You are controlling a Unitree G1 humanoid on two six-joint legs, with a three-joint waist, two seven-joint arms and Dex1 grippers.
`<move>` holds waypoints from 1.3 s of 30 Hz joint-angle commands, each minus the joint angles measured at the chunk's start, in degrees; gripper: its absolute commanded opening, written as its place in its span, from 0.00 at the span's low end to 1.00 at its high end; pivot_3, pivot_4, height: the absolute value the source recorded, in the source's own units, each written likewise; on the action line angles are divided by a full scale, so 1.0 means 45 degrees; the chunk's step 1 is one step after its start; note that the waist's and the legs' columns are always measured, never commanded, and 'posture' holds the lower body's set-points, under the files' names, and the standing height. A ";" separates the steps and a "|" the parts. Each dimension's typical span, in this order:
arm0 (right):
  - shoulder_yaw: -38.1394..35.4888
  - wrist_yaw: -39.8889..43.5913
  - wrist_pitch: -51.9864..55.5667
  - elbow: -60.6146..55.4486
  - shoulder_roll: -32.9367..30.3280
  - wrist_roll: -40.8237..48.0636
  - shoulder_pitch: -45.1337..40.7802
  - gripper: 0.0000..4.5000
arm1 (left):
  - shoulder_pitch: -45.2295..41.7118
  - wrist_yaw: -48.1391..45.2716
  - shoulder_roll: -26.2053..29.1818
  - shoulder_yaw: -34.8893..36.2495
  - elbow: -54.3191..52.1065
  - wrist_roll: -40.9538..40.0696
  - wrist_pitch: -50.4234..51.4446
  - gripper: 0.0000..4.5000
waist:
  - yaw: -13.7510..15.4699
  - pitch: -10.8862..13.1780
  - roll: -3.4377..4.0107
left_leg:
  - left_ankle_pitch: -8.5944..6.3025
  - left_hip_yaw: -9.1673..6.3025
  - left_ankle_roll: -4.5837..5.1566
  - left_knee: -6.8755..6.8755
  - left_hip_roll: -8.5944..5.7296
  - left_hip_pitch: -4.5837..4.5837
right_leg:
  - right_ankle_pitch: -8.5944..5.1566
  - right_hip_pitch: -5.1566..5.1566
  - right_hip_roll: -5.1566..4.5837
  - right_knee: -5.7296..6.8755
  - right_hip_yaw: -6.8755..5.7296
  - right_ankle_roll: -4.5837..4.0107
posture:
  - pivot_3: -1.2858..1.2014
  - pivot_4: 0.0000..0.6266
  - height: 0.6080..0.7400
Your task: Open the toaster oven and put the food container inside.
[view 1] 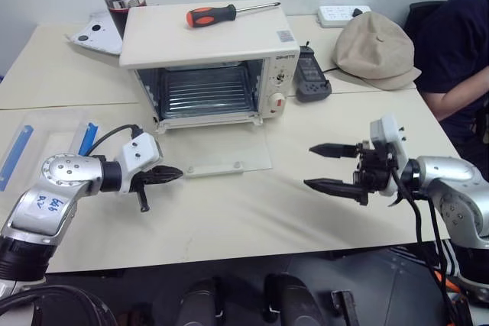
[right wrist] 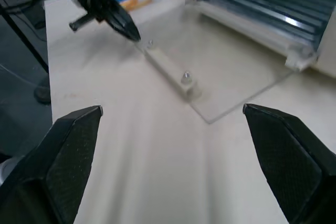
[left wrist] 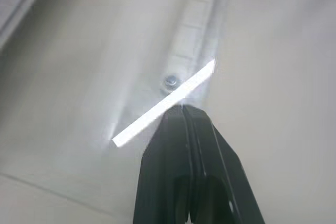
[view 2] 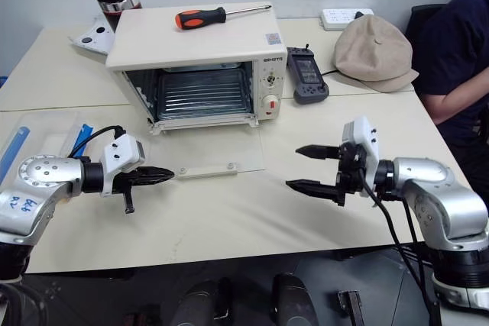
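My right claw (view 1: pixel 333 166) hangs w/ fingers wide apart over the table (view 1: pixel 252 211), nothing in it. My left claw (view 1: pixel 170 175) is pinched together, tips at the handle end of the toaster oven (view 1: pixel 206 62) door (view 1: pixel 218 146), which lies flat, clear glass. Oven: cream-white box, mouth facing me, long axis across the table, wire rack inside. Food container (view 1: pixel 42 146) sits far left, clear w/ blue strips.

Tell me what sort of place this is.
Probably an office or lab workbench, not a kitchen: the toaster oven stands on a plain table with a screwdriver on top, a power strip behind it, and a seated person alongside.
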 commanded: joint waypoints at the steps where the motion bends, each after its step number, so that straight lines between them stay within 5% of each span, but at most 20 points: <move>1: 0.0095 0.0090 0.0019 -0.0140 0.0016 0.0470 -0.0804 1.00 | 0.0602 0.0832 -0.0170 0.0860 -0.1005 0.0037 0.0475 0.00 | 0.0034 0.0000 0.0000 | -0.0002 -0.0010 -0.0004 -0.0001 0.0005 -0.0001 | -0.0002 -0.0001 0.0000 0.0003 -0.0004 -0.0013 | 0.52 0.24 1.00; 4: 0.0773 0.0422 -0.0035 0.0175 0.0380 0.0588 -0.1925 1.00 | 0.1572 0.1618 -0.0709 0.2590 -0.2465 -0.1130 0.1858 0.00 | 0.0053 0.0001 -0.0001 | -0.0001 -0.0016 -0.0019 -0.0001 0.0004 -0.0010 | -0.0003 -0.0001 -0.0002 -0.0004 -0.0006 -0.0018 | 0.52 0.24 1.00; 7: 0.1606 0.1005 -0.0091 0.0817 0.0925 0.0579 -0.3076 1.00 | 0.3264 0.2523 -0.1474 0.5642 -0.4504 -0.2644 0.3966 0.13 | -0.0129 -0.0001 -0.0013 | -0.0010 -0.0010 -0.0023 -0.0001 0.0014 -0.0021 | -0.0003 0.0000 0.0001 -0.0007 0.0000 -0.0017 | 0.52 0.24 1.00; 12: 0.2684 0.2160 -0.0648 0.2839 0.1745 0.0021 -0.4698 1.00 | 0.6839 0.3620 -0.3584 1.0891 -0.7626 -0.5164 0.6338 0.46 | -0.0139 0.0001 -0.0014 | -0.0011 -0.0010 -0.0030 0.0007 0.0028 -0.0020 | -0.0006 0.0008 0.0016 0.0001 -0.0015 -0.0018 | 0.52 0.24 1.00; 16: 0.3202 0.2979 -0.1279 0.4273 0.2292 -0.0526 -0.5665 1.00 | 0.9430 0.4534 -0.5491 1.3553 -0.8567 -0.5930 0.6476 0.72 | -0.0041 0.0001 -0.0017 | -0.0049 -0.0023 -0.0016 0.0111 0.0039 -0.0025 | -0.0005 0.0040 0.0013 -0.0041 -0.0018 -0.0019 | 0.52 0.24 1.00; 20: 0.3611 0.3656 -0.2058 0.5197 0.2862 -0.1108 -0.6387 1.00 | 0.8891 0.8424 -0.7453 1.5337 -0.8332 -0.7662 0.6811 0.96 | 0.0122 -0.0003 -0.0022 | -0.0158 -0.0057 -0.0003 0.0133 0.0031 -0.0024 | 0.0007 0.0051 -0.0005 -0.0044 -0.0032 -0.0030 | 0.52 0.24 1.00; 27: 0.3632 0.3826 -0.2441 0.5647 0.3325 -0.1512 -0.6719 1.00 | 0.7138 1.6909 -0.8320 1.4458 -0.7299 -1.4234 0.5266 0.99 | 0.0158 -0.0031 -0.0050 | -0.0131 -0.0065 0.0009 0.0140 0.0030 -0.0023 | 0.0009 0.0060 -0.0014 -0.0036 -0.0026 -0.0033 | 0.52 0.24 1.00; 32: 0.3400 0.3381 -0.2369 0.5119 0.3221 -0.1505 -0.6331 1.00 | 0.6651 2.2473 -0.6663 1.2681 -0.6005 -1.8525 0.2504 0.99 | 0.0074 -0.0031 -0.0051 | -0.0125 -0.0068 0.0011 0.0139 0.0033 -0.0023 | 0.0009 0.0063 -0.0012 -0.0041 -0.0029 -0.0033 | 0.52 0.24 1.00; 39: 0.2792 0.2374 -0.1845 0.4035 0.2965 -0.1279 -0.5464 1.00 | 0.6045 2.6722 -0.4374 1.0796 -0.4050 -2.0483 0.0426 0.99 | 0.0001 -0.0032 -0.0051 | -0.0105 -0.0066 -0.0017 0.0132 0.0032 -0.0018 | 0.0006 0.0066 -0.0005 -0.0042 -0.0028 -0.0039 | 0.52 0.24 1.00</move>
